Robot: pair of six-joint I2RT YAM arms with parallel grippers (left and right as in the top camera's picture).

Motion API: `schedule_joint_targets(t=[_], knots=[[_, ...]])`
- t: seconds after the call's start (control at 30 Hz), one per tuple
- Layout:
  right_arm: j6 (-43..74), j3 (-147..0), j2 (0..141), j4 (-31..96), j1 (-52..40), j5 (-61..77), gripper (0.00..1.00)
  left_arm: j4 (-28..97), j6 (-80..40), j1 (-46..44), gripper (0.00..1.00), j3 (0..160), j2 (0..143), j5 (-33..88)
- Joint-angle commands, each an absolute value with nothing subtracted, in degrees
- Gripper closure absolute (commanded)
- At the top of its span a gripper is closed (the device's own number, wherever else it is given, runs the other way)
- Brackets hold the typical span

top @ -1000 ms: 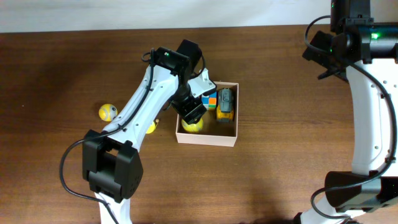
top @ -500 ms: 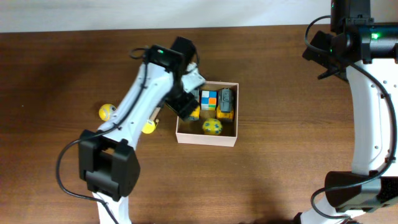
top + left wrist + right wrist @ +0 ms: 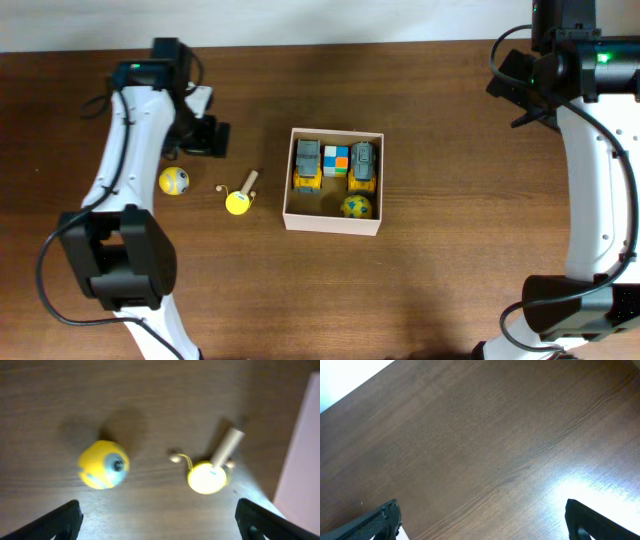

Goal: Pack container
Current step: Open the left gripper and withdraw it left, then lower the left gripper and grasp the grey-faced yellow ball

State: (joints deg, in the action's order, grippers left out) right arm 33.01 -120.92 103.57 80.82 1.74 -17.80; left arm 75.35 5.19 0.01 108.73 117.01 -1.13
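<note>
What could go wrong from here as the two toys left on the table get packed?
1. The yellow ball lies loose on the table; an off-centre close by the open left gripper could send it rolling.
2. The yellow disc toy lies flat; a grasp may scrape the wood or catch only its thin handle.
3. The container already holds two toy trucks, a cube and a second ball; a dropped toy may land on them.
</note>
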Motion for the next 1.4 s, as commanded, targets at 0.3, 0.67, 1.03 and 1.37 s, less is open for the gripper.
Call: schedule_joint_targets(t=[0.3,0.67,1.03,1.37], knots=[[33.2,-121.1,103.8,80.8,2.0,-18.7,0.01,68.7,3.7,8.2,0.01,99.3,117.4,-1.1],[33.3,-121.1,103.8,80.8,2.0,-18.7,0.01,62.2,3.7,9.0,0.01,96.6,117.5,-1.8],[33.3,-121.1,103.8,80.8,2.0,-18.7,0.01,60.7,3.7,9.0,0.01,96.6,121.4,-3.0],[33.3,-121.1,103.8,80.8,2.0,-18.7,0.01,62.8,3.6,9.0,0.01,96.6,128.2,-2.8]])
